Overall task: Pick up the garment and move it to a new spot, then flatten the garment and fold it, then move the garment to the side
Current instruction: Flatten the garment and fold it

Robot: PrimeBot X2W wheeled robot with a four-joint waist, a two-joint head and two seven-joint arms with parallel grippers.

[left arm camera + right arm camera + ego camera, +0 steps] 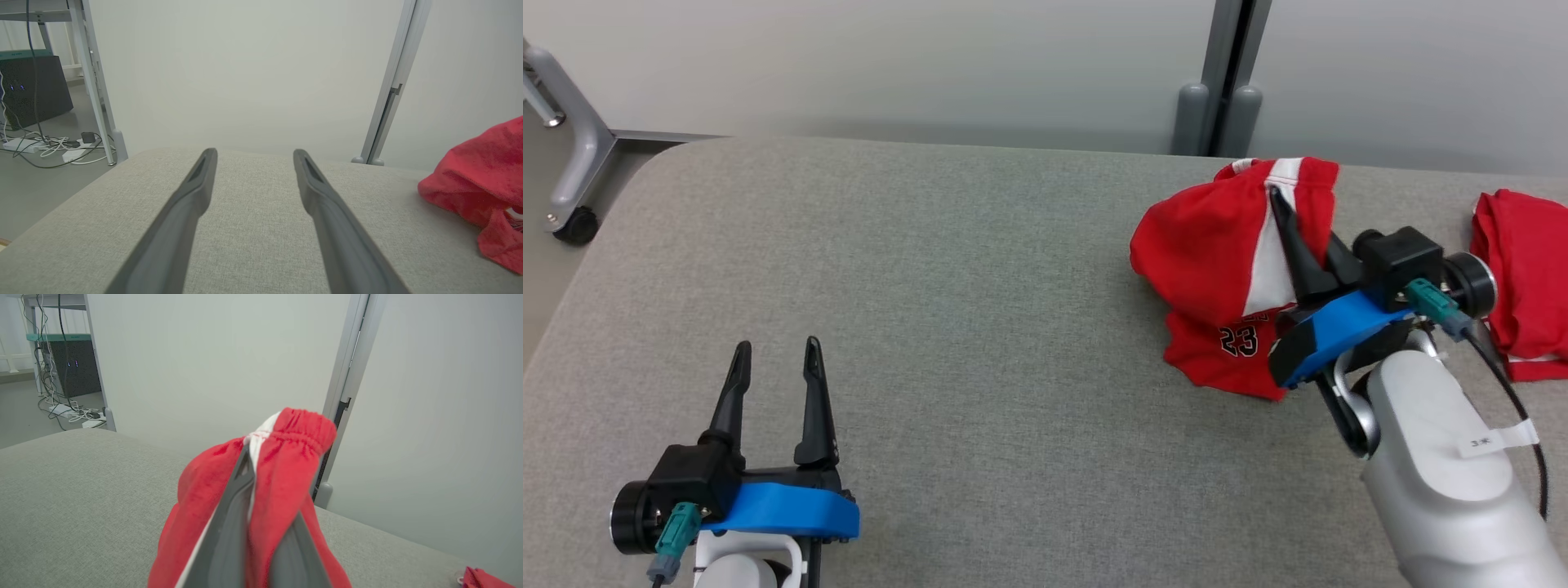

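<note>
Right gripper (1276, 196) clamped on the red shorts (1209, 237) by the waistband, far right of the table (972, 286). Left gripper (776, 349) spread, empty. Judgement: lift until the hem hangs free, then carry towards bare centre, away from second red garment (1523, 269).

The left tool (776, 345) and right tool (1274, 196) each have two long dark tapered fingers (814, 392), a black block (690, 474), a bright blue bracket (784, 510) and a teal plug (678, 527) (cable (1521, 406) trailing). The right forearm (1437, 482) is pale silver, white-tagged.
</note>
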